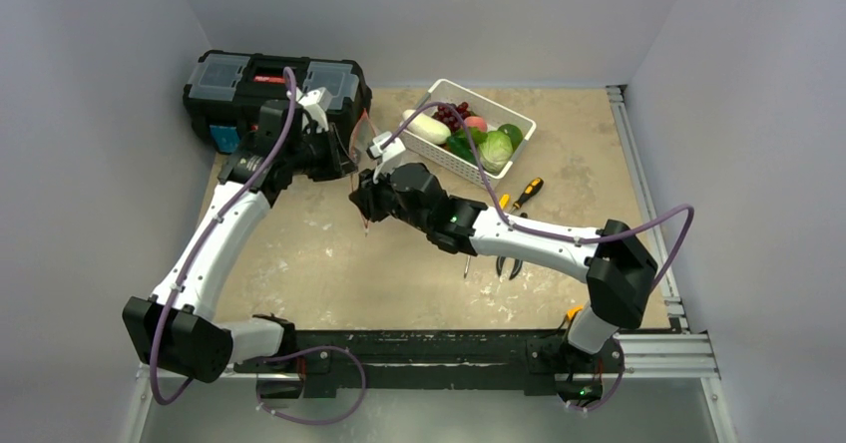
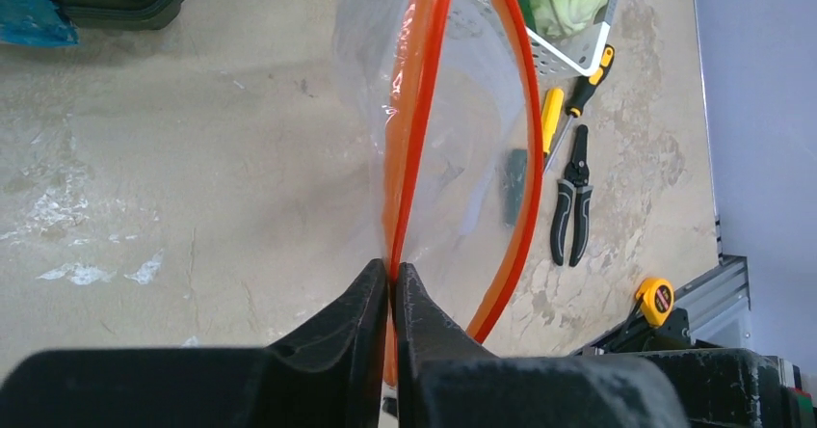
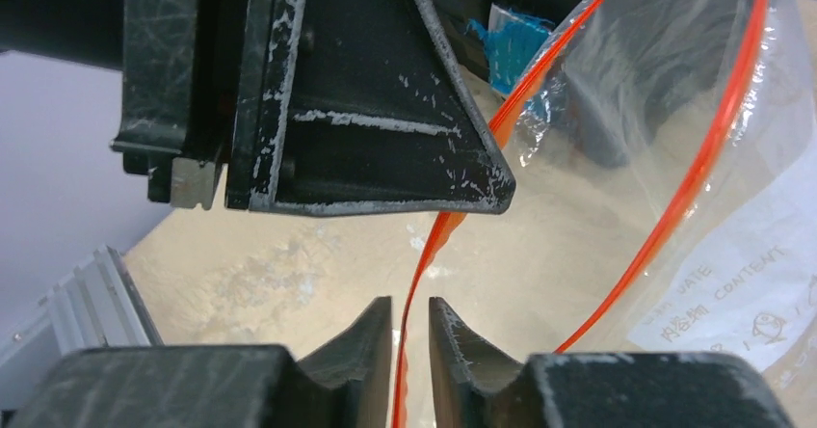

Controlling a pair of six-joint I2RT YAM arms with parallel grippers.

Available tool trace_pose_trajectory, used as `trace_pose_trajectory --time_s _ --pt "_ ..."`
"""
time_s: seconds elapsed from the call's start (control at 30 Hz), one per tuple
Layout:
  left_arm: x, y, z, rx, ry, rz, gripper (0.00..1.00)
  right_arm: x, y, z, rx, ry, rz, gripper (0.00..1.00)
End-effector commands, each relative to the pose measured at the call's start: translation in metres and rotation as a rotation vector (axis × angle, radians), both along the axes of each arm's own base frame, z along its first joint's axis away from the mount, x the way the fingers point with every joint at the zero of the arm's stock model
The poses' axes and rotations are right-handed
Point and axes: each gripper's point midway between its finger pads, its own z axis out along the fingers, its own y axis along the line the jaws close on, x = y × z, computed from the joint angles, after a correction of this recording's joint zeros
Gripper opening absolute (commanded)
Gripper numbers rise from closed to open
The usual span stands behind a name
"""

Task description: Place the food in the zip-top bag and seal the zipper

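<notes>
The clear zip-top bag (image 2: pixel 462 129) hangs in the air between my two grippers, with its mouth spread. My left gripper (image 2: pixel 392 272) is shut on one side of the orange-red zipper (image 2: pixel 421 110). In the right wrist view the same strip (image 3: pixel 424 254) runs down between the fingers of my right gripper (image 3: pixel 410 307), which stand slightly apart without pinching it. The left gripper's dark finger (image 3: pixel 366 110) sits just above. The food lies in the white basket (image 1: pixel 446 86): a light-green cabbage (image 1: pixel 495 151) and a white oblong vegetable (image 1: pixel 427 127) among it. The slider is not visible.
A black toolbox (image 1: pixel 274 84) stands at the back left, right behind the left gripper. Screwdrivers (image 2: pixel 551 120) and black pliers (image 2: pixel 571 197) lie on the table to the right of the bag. A yellow tape measure (image 2: pixel 657 298) rests near the front rail.
</notes>
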Motion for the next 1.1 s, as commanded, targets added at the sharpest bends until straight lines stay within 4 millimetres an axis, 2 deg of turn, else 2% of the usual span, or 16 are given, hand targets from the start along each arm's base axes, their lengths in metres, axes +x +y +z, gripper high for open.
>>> trace_pose_trajectory --time_s 0.0,0.13,0.23,0.33,0.4,0.5,0.6,0.7,0.8,0.87,0.93,1.07 --pt "0.003 0.002 0.026 0.012 -0.091 0.000 0.01 0.003 -0.003 0.024 -0.003 -0.049 -0.018 0.28" --pt "0.002 0.006 0.031 0.025 -0.114 0.012 0.00 0.003 -0.017 0.035 -0.032 -0.063 -0.048 0.55" --pt "0.001 0.012 0.034 0.055 -0.127 0.027 0.00 -0.001 -0.026 0.053 -0.010 -0.076 -0.056 0.67" --pt "-0.002 0.029 0.043 0.140 -0.141 0.062 0.00 0.000 -0.038 0.072 0.013 -0.092 -0.093 0.78" --pt "-0.012 0.046 0.045 0.222 -0.114 0.102 0.00 0.002 -0.051 0.087 0.032 -0.111 -0.141 0.85" --pt "-0.036 0.068 0.041 0.301 -0.085 0.147 0.00 0.010 -0.078 0.101 0.052 -0.137 -0.264 0.98" --pt "-0.064 0.098 0.043 0.415 -0.091 0.198 0.00 0.017 -0.103 0.101 0.016 -0.177 -0.347 0.99" --pt "-0.091 0.144 0.055 0.567 -0.100 0.348 0.00 0.033 -0.124 0.093 -0.019 -0.185 -0.434 0.99" --pt "-0.106 0.169 0.069 0.629 -0.118 0.463 0.00 0.046 -0.132 0.087 -0.007 -0.153 -0.434 0.99" --pt "-0.102 0.166 0.067 0.620 -0.112 0.456 0.00 0.051 -0.137 0.077 -0.020 -0.126 -0.430 0.99" --pt "-0.089 0.150 0.056 0.581 -0.070 0.405 0.00 0.055 -0.140 0.072 -0.024 -0.112 -0.433 0.99" --pt "-0.056 0.083 0.012 0.413 0.074 0.177 0.00 0.059 -0.144 0.062 -0.041 -0.092 -0.437 0.99"
